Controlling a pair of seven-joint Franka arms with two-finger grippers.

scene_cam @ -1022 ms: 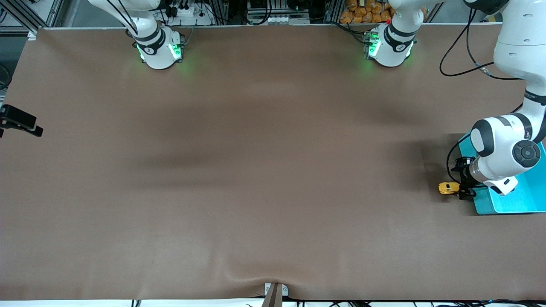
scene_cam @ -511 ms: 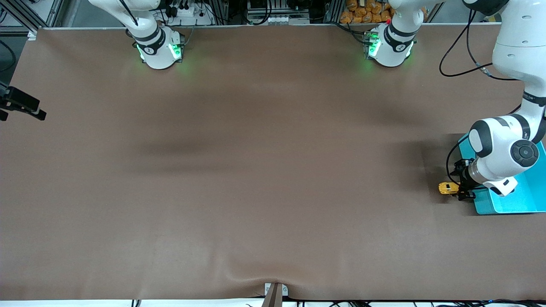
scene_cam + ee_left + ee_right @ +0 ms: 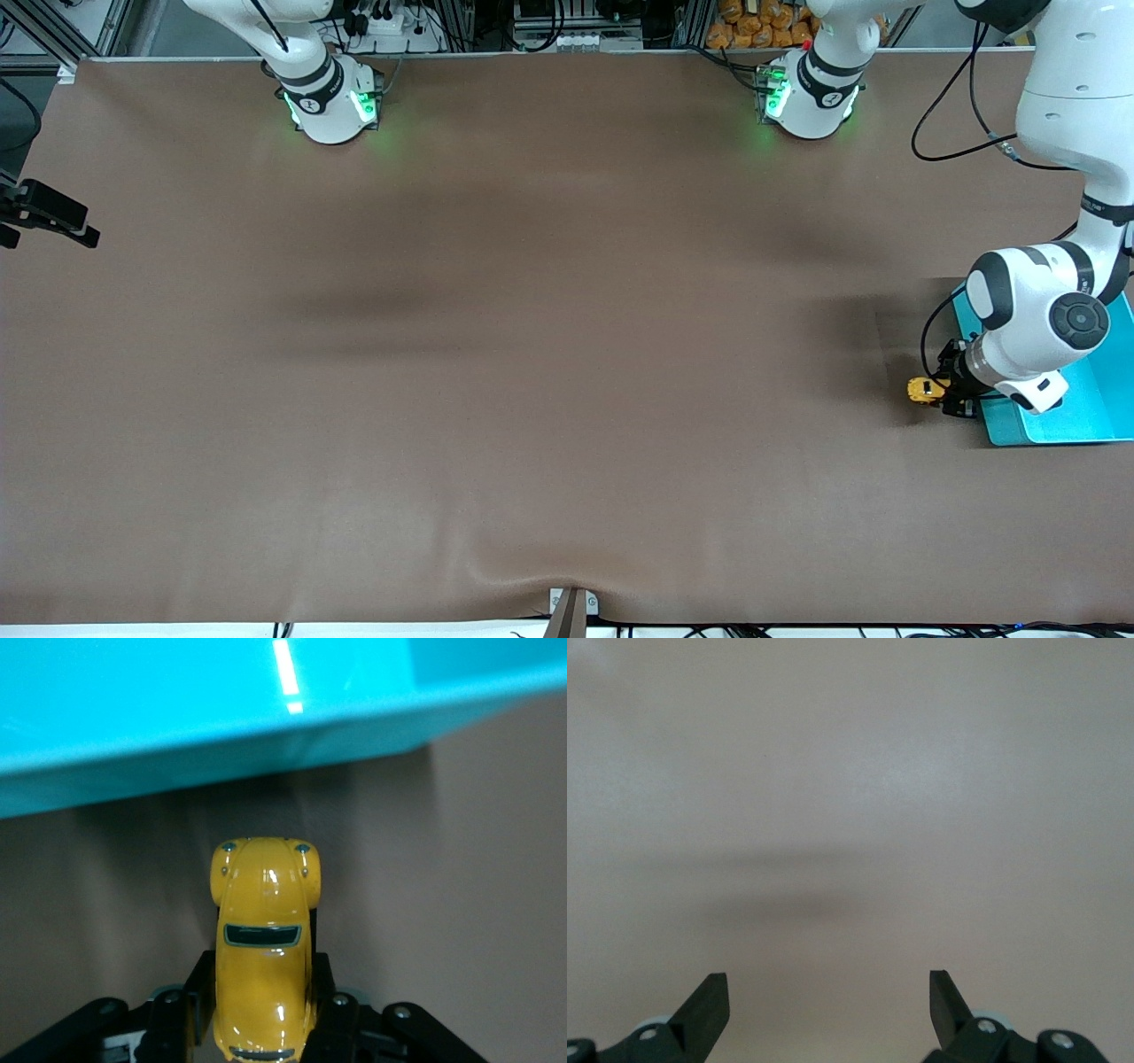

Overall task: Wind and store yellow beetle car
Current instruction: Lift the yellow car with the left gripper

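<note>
My left gripper point(image 3: 263, 1014) has its fingers pinched on the yellow beetle car point(image 3: 924, 390), low on the bench point(image 3: 532, 354) just beside the turquoise bin point(image 3: 1076, 416). To wind it well, I should press its wheels down and drag it backward in a straight line. My right gripper point(image 3: 828, 997) waits with fingers spread wide, holding nothing

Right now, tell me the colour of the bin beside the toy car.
Turquoise; the bin shows best in the left wrist view, just past the toy car.
</note>
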